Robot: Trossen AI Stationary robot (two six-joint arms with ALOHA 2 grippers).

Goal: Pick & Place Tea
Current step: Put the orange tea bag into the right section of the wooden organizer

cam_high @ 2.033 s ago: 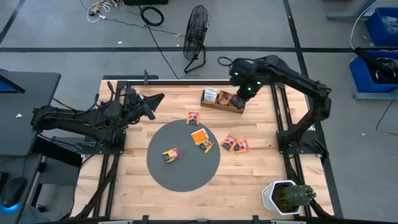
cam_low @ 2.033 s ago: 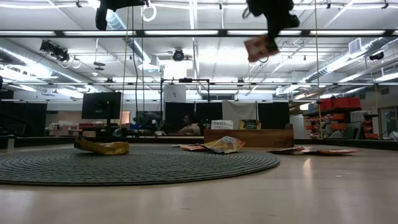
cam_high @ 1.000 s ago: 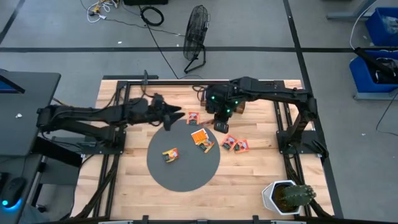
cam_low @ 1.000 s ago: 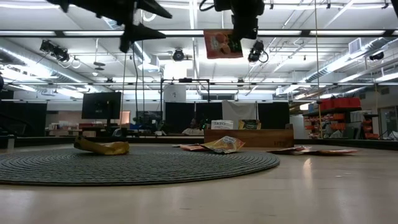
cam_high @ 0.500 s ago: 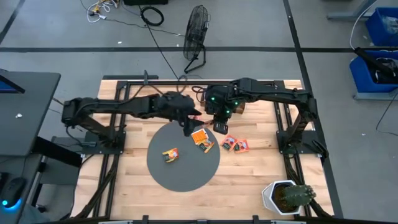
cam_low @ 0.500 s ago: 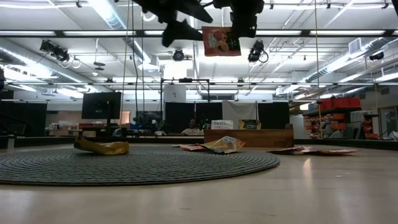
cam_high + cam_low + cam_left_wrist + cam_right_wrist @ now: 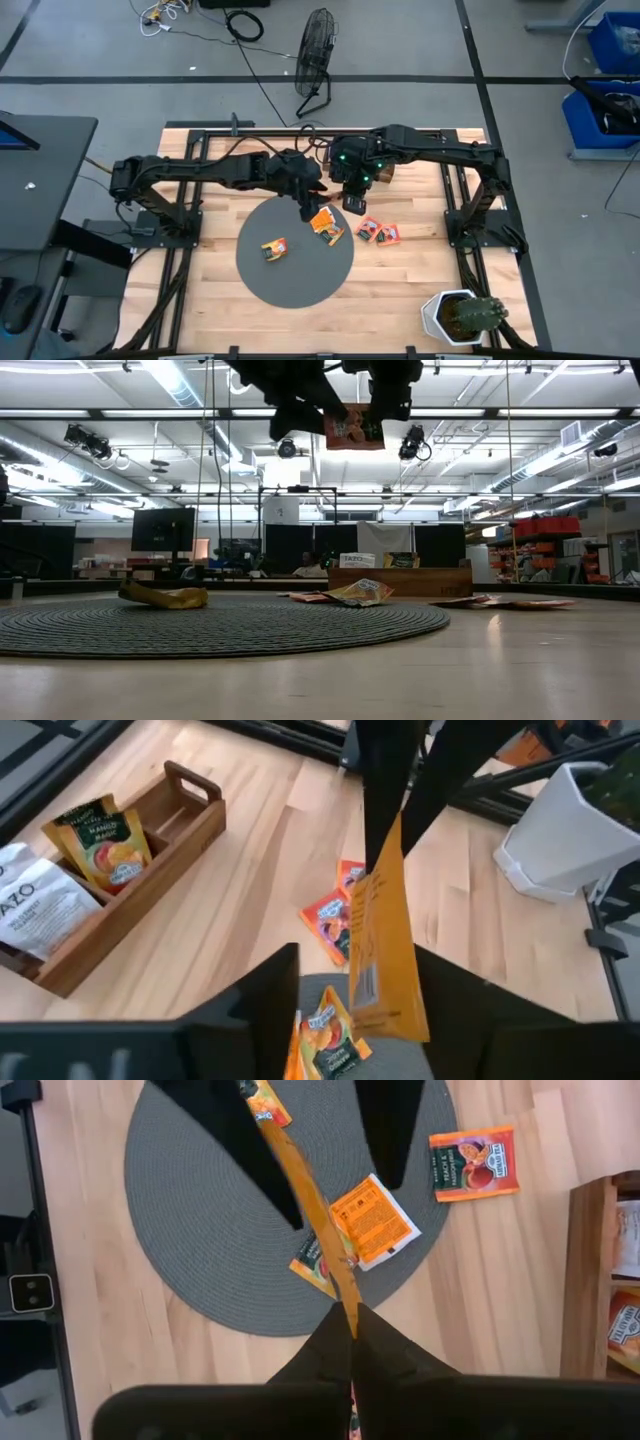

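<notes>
Holding an orange tea packet [image 7: 352, 427] aloft above the grey mat [image 7: 270, 285], right gripper [image 7: 352, 200] jaws pinching it. Left gripper [image 7: 305, 207] jaws spread around the same packet. Could tear or drop if both pull.

Mat [image 7: 290, 285] front half open; wooden tray [image 7: 375, 170] blocks rear right.

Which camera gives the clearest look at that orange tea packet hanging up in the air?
The low view: the flat orange tea packet faces it, printed side on. The left wrist view sees its back at a slant, and the right wrist view sees it edge-on as a strip, pinched in the right hand. In the high view the arms hide it.
</notes>
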